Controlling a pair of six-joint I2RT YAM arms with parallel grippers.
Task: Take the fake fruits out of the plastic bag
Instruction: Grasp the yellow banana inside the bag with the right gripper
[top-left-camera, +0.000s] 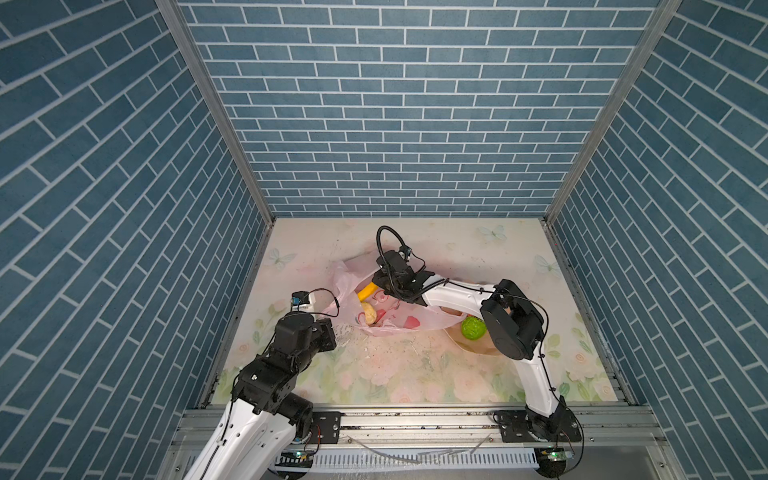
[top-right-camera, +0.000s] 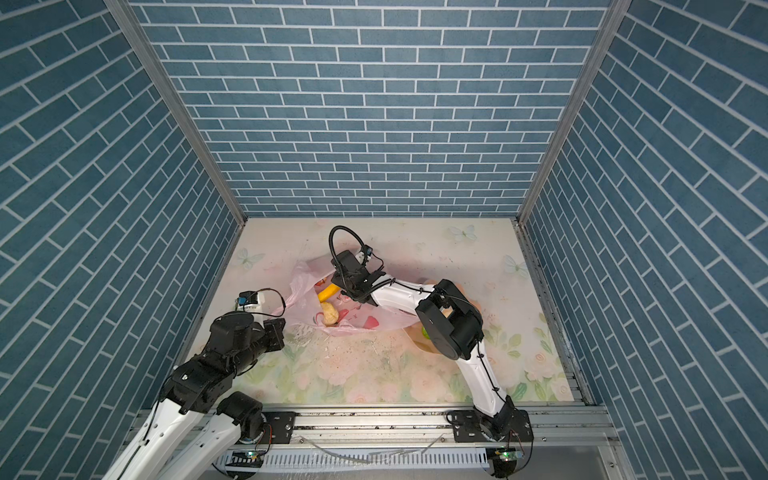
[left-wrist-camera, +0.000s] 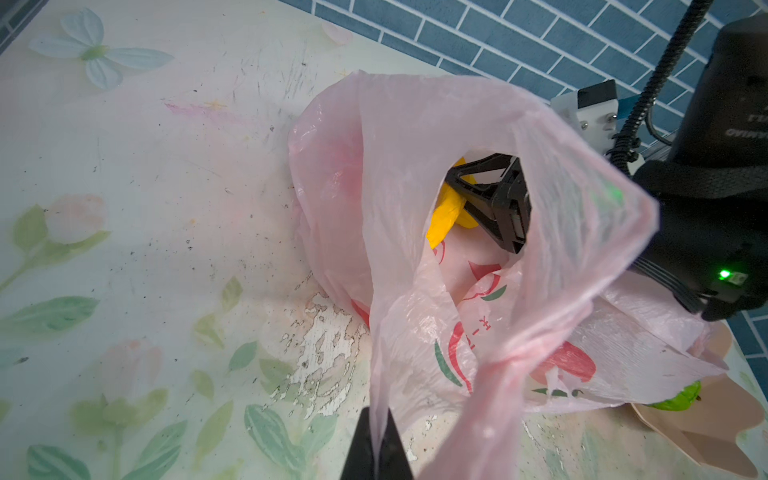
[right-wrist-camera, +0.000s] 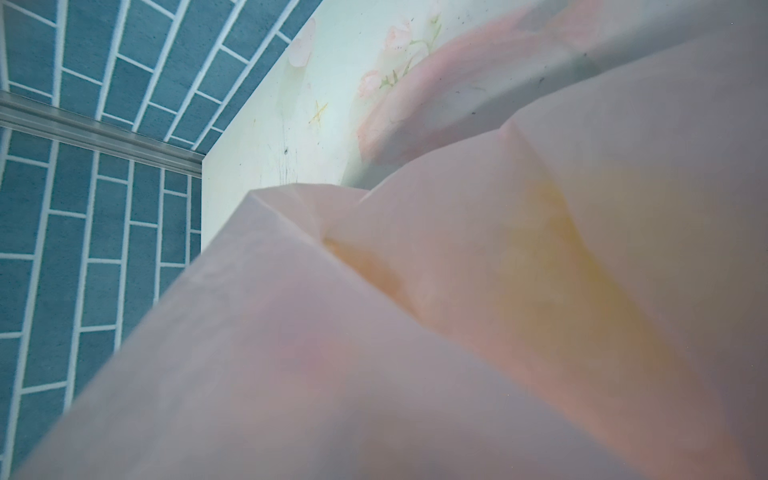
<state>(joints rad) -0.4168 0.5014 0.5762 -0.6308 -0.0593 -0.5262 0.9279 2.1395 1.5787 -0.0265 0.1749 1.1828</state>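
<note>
– Two fruits lie inside the plastic bag (top-left-camera: 432, 320) (top-right-camera: 390, 320), in both top views: one smooth curved banana (top-left-camera: 368, 291), one knobbly cream lump (top-left-camera: 369, 313). Bag: thin pink film, crumpled, lying mid-table, mouth toward the left arm (top-left-camera: 270, 374).
– Outside it?
– One bumpy green ball (top-left-camera: 473, 327) in the scalloped peach bowl (top-left-camera: 478, 349), just beside the bag's right end. The right arm (top-left-camera: 511, 324) covers most of the ball in a top view. Floral table (top-left-camera: 415, 374): open along the front edge and toward the back wall.
– Left wrist view?
– Left gripper (left-wrist-camera: 376, 440): jaws pinched together on a twisted strip of the crinkly film, which rises from them to the open mouth. Through that mouth, right gripper (left-wrist-camera: 478, 212): black truss fingers (left-wrist-camera: 498, 224) partly apart, lying against the banana; whether they clamp it, cannot tell. Red and green print on the film. Flaked white patch on the table just beside the bag.
– Right wrist view?
– Blurred translucent film fills most of it, folded in soft ridges, a yellow tint showing through. Bare pale table runs from the film's edge to the brick-pattern walls (right-wrist-camera: 83, 249).
</note>
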